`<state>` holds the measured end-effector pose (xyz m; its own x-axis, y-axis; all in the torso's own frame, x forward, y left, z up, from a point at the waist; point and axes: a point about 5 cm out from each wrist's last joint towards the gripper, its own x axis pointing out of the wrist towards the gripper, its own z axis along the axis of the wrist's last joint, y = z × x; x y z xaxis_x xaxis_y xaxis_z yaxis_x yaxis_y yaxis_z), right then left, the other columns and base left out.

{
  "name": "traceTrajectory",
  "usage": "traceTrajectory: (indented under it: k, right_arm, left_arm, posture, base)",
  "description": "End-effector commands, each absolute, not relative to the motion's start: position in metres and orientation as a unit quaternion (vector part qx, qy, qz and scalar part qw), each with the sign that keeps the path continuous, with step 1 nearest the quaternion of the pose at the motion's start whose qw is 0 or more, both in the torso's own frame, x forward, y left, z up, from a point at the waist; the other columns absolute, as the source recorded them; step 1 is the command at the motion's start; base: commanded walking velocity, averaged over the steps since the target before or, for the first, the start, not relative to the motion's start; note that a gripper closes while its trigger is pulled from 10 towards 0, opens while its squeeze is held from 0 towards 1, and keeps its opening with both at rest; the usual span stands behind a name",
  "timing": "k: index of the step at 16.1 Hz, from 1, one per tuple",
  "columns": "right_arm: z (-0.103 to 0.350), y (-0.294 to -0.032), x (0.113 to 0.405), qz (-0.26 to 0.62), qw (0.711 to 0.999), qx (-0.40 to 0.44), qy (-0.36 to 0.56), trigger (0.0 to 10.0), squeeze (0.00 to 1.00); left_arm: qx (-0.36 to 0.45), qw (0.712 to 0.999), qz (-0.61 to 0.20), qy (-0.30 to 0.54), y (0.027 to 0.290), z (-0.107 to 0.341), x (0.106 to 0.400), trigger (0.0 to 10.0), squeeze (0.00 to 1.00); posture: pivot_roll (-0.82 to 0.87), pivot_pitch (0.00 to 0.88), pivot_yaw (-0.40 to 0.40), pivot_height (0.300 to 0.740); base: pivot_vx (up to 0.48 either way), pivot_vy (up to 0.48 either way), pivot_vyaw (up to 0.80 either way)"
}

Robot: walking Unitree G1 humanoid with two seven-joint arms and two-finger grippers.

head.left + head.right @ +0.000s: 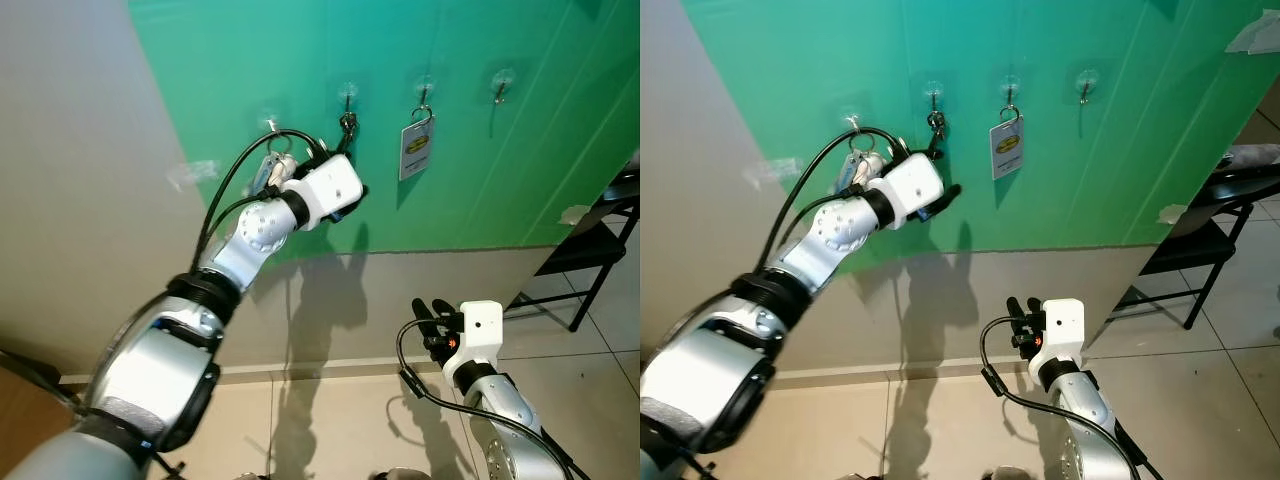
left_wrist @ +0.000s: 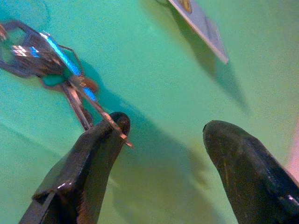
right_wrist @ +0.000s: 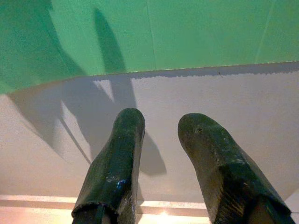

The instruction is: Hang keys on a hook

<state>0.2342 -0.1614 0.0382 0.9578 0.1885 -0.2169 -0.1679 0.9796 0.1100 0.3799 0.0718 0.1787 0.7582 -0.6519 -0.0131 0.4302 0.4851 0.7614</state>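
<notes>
Green wall panel (image 1: 480, 190) ahead of you, grey wall below it, tiled floor, a black chair (image 1: 600, 250) at far right. Four clear suction hooks run across the panel: leftmost hook (image 1: 270, 124) carries a key ring, second hook (image 1: 347, 98) carries the dark key bunch (image 1: 347, 124), third holds a white tag with a yellow logo (image 1: 416, 148), fourth hook (image 1: 502, 82) is bare. Your left gripper (image 2: 163, 140) is raised to the wall just below the second hook, fingers spread wide, gripping nothing; the keys (image 2: 56, 65) hang against the panel, one blade tip touching a finger (image 2: 100, 154). Right gripper (image 3: 161, 135) sits low, facing the grey wall, fingers narrowly apart, nothing between them.
</notes>
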Motion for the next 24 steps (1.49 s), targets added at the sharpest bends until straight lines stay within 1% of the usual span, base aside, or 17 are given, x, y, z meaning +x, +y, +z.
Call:
traceTrajectory:
  k: [1, 3, 4, 5, 6, 7, 8, 9, 11, 13, 14, 15, 16, 18, 23, 24]
  right_arm:
    - [0.037, -0.16, 0.232, 0.097, 0.988, 0.04, 0.117, 10.0, 0.0]
    - [0.036, -0.161, 0.23, 0.095, 0.988, 0.04, 0.118, 10.0, 0.0]
    - [0.036, -0.161, 0.229, 0.094, 0.988, 0.04, 0.119, 10.0, 0.0]
    - [0.035, -0.161, 0.227, 0.093, 0.988, 0.041, 0.12, 10.0, 0.0]
    - [0.035, -0.161, 0.226, 0.093, 0.987, 0.041, 0.122, 10.0, 0.0]
    - [0.035, -0.162, 0.224, 0.093, 0.987, 0.041, 0.123, 10.0, 0.0]
    - [0.034, -0.163, 0.219, 0.093, 0.987, 0.04, 0.128, 10.0, 0.0]
    - [0.033, -0.163, 0.216, 0.093, 0.986, 0.04, 0.131, 10.0, 0.0]
    - [0.032, -0.163, 0.211, 0.096, 0.985, 0.038, 0.137, 10.0, 0.0]
    - [0.031, -0.162, 0.209, 0.097, 0.985, 0.038, 0.14, 10.0, 0.0]
    - [0.032, -0.161, 0.207, 0.098, 0.984, 0.039, 0.141, 10.0, 0.0]
    - [0.03, -0.159, 0.205, 0.101, 0.983, 0.041, 0.146, 10.0, 0.0]
    - [0.03, -0.158, 0.205, 0.101, 0.983, 0.041, 0.147, 10.0, 0.0]
    - [0.029, -0.155, 0.197, 0.103, 0.982, 0.044, 0.151, 10.0, 0.0]
    - [0.028, -0.154, 0.191, 0.1, 0.981, 0.047, 0.158, 10.0, 0.0]
    - [0.028, -0.154, 0.19, 0.1, 0.981, 0.047, 0.159, 10.0, 0.0]
  left_arm:
    - [0.415, 0.853, -0.247, -0.198, 0.088, 0.204, 0.387, 10.0, 0.0]
    - [0.447, 0.835, -0.221, -0.232, 0.089, 0.21, 0.387, 10.0, 0.0]
    - [0.444, 0.838, -0.217, -0.231, 0.089, 0.21, 0.387, 10.0, 0.0]
    - [0.385, 0.876, -0.216, -0.195, 0.094, 0.207, 0.391, 10.0, 0.0]
    - [0.281, 0.926, -0.217, -0.129, 0.099, 0.199, 0.396, 10.0, 0.0]
    - [0.198, 0.952, -0.22, -0.082, 0.102, 0.193, 0.399, 10.0, 0.0]
    - [0.049, 0.973, -0.224, -0.006, 0.104, 0.181, 0.401, 10.0, 0.0]
    - [-0.001, 0.977, -0.214, 0.015, 0.105, 0.177, 0.402, 10.0, 0.0]
    - [-0.042, 0.978, -0.202, 0.033, 0.105, 0.172, 0.401, 10.0, 0.0]
    - [-0.029, 0.978, -0.204, 0.025, 0.105, 0.174, 0.402, 10.0, 0.0]
    - [0.009, 0.978, -0.209, 0.013, 0.105, 0.176, 0.402, 10.0, 0.0]
    - [0.122, 0.967, -0.222, -0.007, 0.104, 0.18, 0.402, 10.0, 0.0]
    - [0.133, 0.966, -0.224, -0.007, 0.103, 0.18, 0.402, 10.0, 0.0]
    - [0.103, 0.97, -0.218, 0.006, 0.103, 0.181, 0.403, 10.0, 0.0]
    - [0.078, 0.975, -0.206, 0.016, 0.107, 0.176, 0.403, 10.0, 0.0]
    - [0.087, 0.975, -0.204, -0.014, 0.107, 0.182, 0.403, 10.0, 0.0]
  posture:
    - [-0.21, 0.0, 0.051, 0.74]
    - [-0.21, 0.004, 0.055, 0.74]
    - [-0.22, 0.006, 0.055, 0.74]
    - [-0.22, 0.01, 0.054, 0.74]
    - [-0.22, 0.015, 0.054, 0.74]
    - [-0.23, 0.02, 0.053, 0.74]
    - [-0.23, 0.029, 0.049, 0.74]
    - [-0.23, 0.034, 0.047, 0.74]
    - [-0.24, 0.041, 0.039, 0.74]
    - [-0.24, 0.048, 0.034, 0.74]
    - [-0.24, 0.052, 0.033, 0.74]
    - [-0.24, 0.057, 0.032, 0.74]
    - [-0.24, 0.059, 0.032, 0.74]
    - [-0.24, 0.071, 0.034, 0.74]
    - [-0.25, 0.084, 0.038, 0.74]
    - [-0.24, 0.085, 0.036, 0.74]
  base:
    - [0.0, 0.0, 0.0]
    - [0.0, 0.0, 0.0]
    - [0.0, 0.0, 0.0]
    - [0.0, 0.0, 0.0]
    - [0.0, 0.0, 0.0]
    - [0.0, 0.0, 0.0]
    - [0.0, 0.0, 0.0]
    - [0.0, 0.0, 0.0]
    - [0.0, 0.0, 0.0]
    - [0.0, 0.0, 0.0]
    - [0.0, 0.0, 0.0]
    - [0.0, 0.0, 0.0]
    - [0.0, 0.0, 0.0]
    - [0.0, 0.0, 0.0]
    - [0.0, 0.0, 0.0]
    - [0.0, 0.0, 0.0]
